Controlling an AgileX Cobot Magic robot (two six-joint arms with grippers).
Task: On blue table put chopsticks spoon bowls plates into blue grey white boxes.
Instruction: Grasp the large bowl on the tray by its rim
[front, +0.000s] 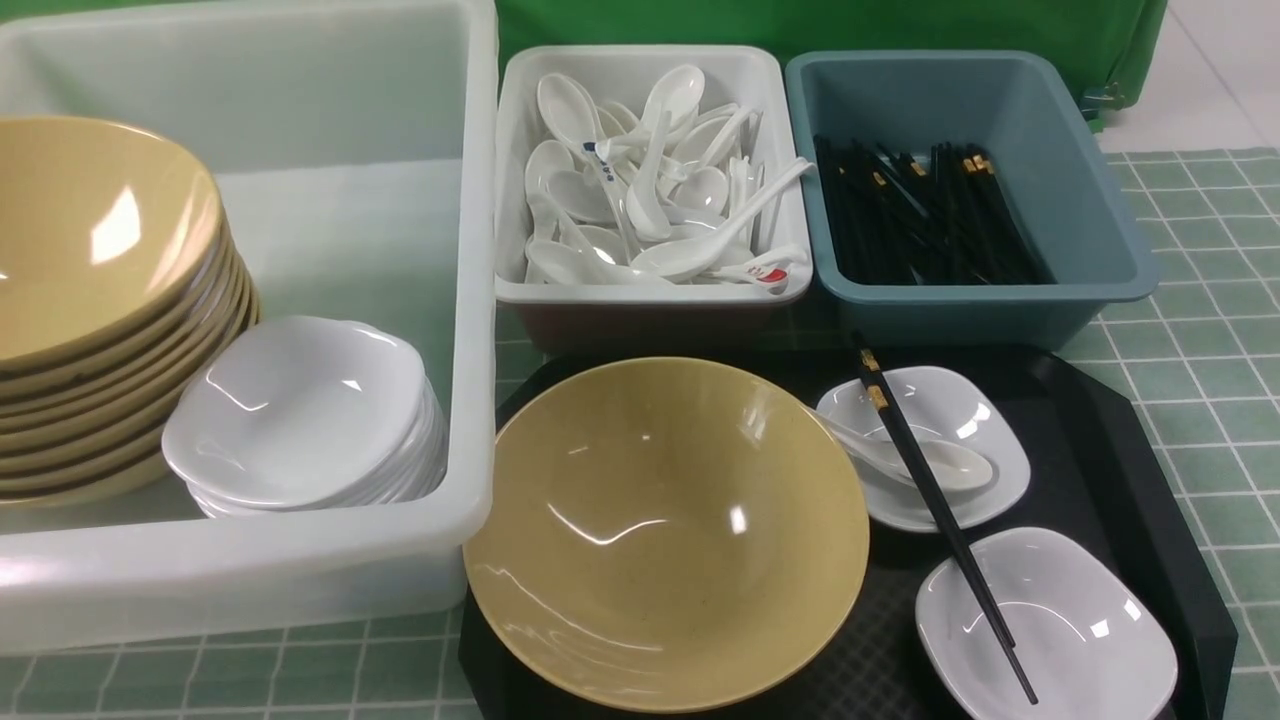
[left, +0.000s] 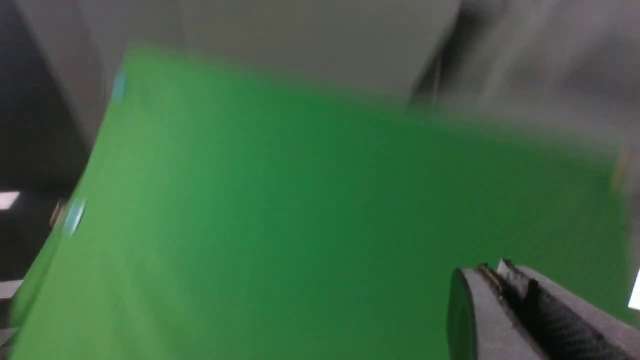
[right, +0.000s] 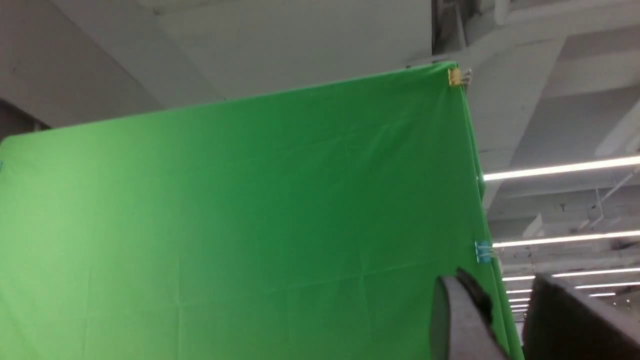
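On the black tray (front: 1100, 470) at the near right of the desk (front: 1200, 380) sit the leftovers: a tan bowl (front: 660, 530), a far plate (front: 990, 420) holding the spoon (front: 940, 462), and a near plate (front: 1080, 620). The chopsticks (front: 940, 500) lie across both plates, over the spoon.

Neither arm shows in my front view. Both wrist cameras face the green backdrop (right: 225, 225), so I judge both arms are raised clear. My left hand (left: 492, 272) has its jaws pressed together. My right hand (right: 505, 320) stands spread with nothing between the jaws.

I reckon the chopsticks go first, since they pin everything under them, and the blue-grey box (front: 1100, 250) is just beyond the tray. I'd bring the right hand down square across both sticks, between the two plates. I'd pinch them as a pair and lift level so the tips don't flick the spoon. After that, the spoon goes to the white box (front: 640, 60), and the plates and bowl go into the tub (front: 470, 300).
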